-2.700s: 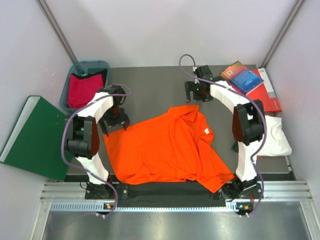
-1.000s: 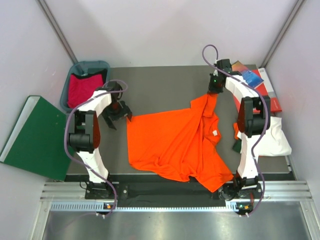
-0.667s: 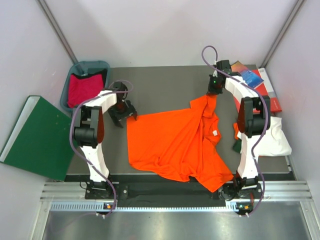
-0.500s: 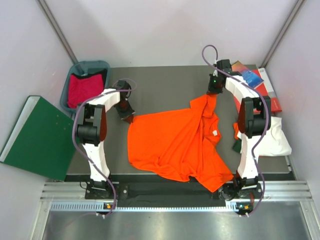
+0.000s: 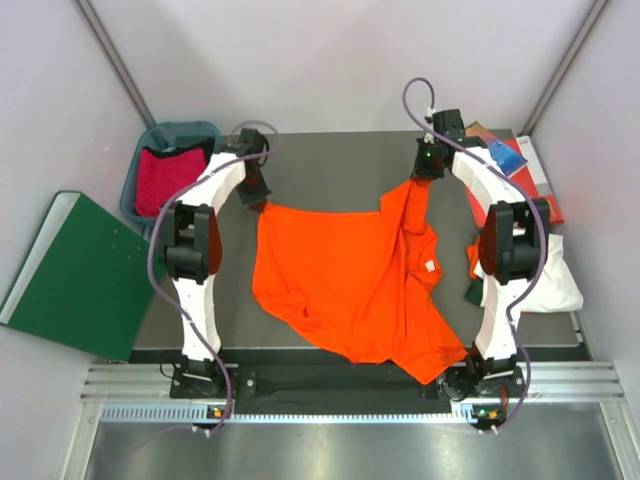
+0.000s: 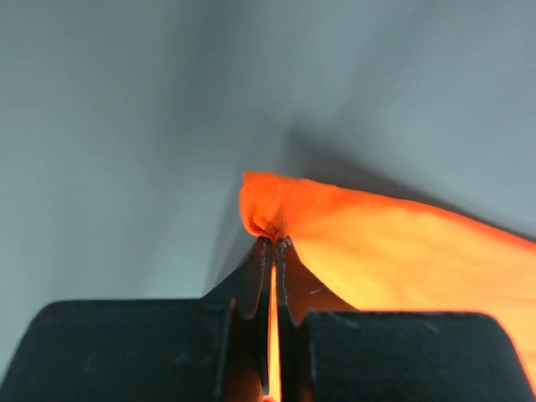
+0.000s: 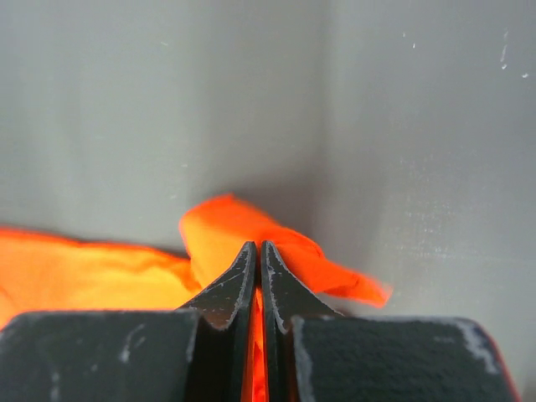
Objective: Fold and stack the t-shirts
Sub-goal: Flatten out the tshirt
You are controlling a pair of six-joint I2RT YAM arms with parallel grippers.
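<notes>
Left gripper [image 6: 273, 243]: I am seeing it clamped tight on the far-left corner of the orange t-shirt [image 5: 350, 270], with a small pucker of cloth bulging past the tips.
Right gripper [image 7: 256, 247]: I am seeing its jaws pressed together on the shirt's far-right edge, with a fold of orange pinched between them.
Orange t-shirt: it is lying spread on the grey table [image 5: 330, 165], its far edge running between the two grippers. Its near-right part is lying rumpled and reaching the near table edge by the right arm's base.
Tag: I am spotting a small white label [image 5: 428, 267] on the shirt's right side, but the print is too small to read.
Crimson t-shirt [image 5: 165, 180]: it is sitting bunched inside the teal bin [image 5: 150, 138] at the far-left corner.
White t-shirt [image 5: 555, 285]: it is lying at the table's right edge, beside the right arm.
Books: a blue book [image 5: 505, 155] is resting on a red book [image 5: 535, 200] at the far-right corner. I am not making out any cover text.
Green board [image 5: 70, 275]: it is lying off the table's left side.
</notes>
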